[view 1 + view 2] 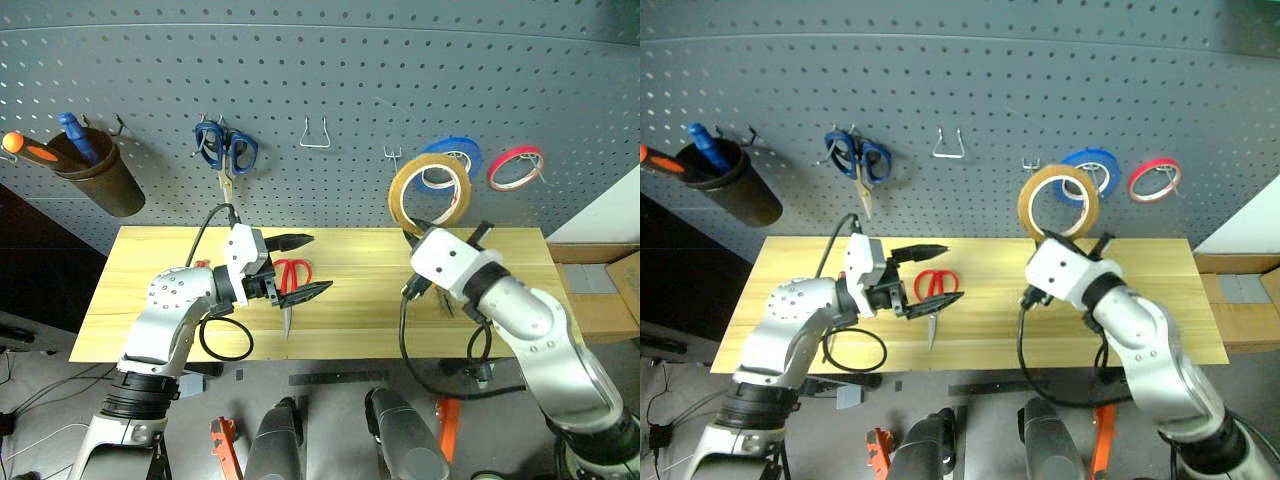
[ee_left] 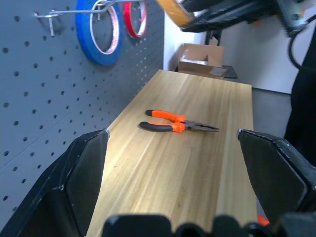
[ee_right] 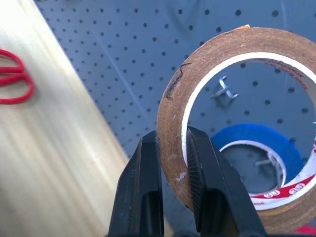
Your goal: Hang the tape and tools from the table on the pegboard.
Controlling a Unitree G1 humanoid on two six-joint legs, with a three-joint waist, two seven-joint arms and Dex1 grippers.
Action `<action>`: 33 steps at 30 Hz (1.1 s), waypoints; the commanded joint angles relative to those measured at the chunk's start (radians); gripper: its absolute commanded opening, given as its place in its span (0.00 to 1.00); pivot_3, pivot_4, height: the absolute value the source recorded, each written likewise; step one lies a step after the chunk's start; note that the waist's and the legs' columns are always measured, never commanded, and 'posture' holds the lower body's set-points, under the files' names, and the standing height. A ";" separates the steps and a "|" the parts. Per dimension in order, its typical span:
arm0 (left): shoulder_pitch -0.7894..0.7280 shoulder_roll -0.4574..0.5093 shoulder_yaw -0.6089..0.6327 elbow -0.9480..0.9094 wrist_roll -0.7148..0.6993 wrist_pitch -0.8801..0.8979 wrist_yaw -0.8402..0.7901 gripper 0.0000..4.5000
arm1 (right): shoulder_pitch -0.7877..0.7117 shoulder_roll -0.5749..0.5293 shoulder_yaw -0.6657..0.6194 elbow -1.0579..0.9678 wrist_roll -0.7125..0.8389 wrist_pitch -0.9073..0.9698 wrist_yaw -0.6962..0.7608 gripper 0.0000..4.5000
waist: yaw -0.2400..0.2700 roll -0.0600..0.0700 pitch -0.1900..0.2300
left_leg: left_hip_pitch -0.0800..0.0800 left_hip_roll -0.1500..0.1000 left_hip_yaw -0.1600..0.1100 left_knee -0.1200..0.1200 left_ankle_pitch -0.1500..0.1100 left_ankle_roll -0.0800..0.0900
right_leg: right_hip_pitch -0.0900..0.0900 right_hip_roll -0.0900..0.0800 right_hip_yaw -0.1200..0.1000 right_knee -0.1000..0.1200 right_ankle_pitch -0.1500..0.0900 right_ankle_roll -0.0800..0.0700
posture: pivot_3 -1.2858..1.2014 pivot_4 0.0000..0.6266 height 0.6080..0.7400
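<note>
The right gripper [image 3: 170,163] has its jaws clamped on the rim of the yellow tape [image 1: 430,194], holding the ring upright in front of the pegboard [image 1: 330,90], just at 9 o'clock of the blue roll [image 1: 452,158] and red roll [image 1: 515,167] hanging there. The left gripper [image 1: 300,266] hovers over the bench [image 1: 130,300] with its jaws spread wide and empty; the red-handled scissors [image 1: 933,289] lie flat just beneath it. The pliers [image 2: 177,123] rest on the bench farther toward 3 o'clock. Blue-handled scissors [image 1: 226,150] hang at 11 o'clock.
</note>
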 commanded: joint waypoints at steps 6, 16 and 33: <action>0.001 -0.004 0.028 -0.060 -0.012 0.001 0.043 1.00 | -0.159 0.098 0.050 0.317 0.001 -0.216 0.018 0.03 | -0.005 -0.001 -0.001 | 0.000 0.000 0.000 0.000 0.000 0.000 | 0.000 0.000 -0.001 0.001 0.001 -0.002 | 0.44 0.35 1.00; 0.005 -0.001 0.030 -0.068 -0.008 0.007 0.054 1.00 | -0.166 0.142 0.034 0.473 -0.025 -0.304 -0.001 0.23 | -0.004 -0.001 -0.001 | -0.001 0.001 -0.001 0.001 0.000 0.000 | 0.000 -0.002 -0.002 0.001 0.002 -0.003 | 0.45 0.36 1.00; -0.016 0.098 -0.033 0.057 0.117 -0.045 -0.028 1.00 | 0.013 0.536 -0.279 0.355 0.121 0.358 -0.149 0.99 | -0.006 -0.001 -0.002 | 0.000 0.001 -0.002 0.012 0.000 0.000 | 0.000 0.000 -0.001 0.012 0.002 -0.003 | 0.44 0.39 1.00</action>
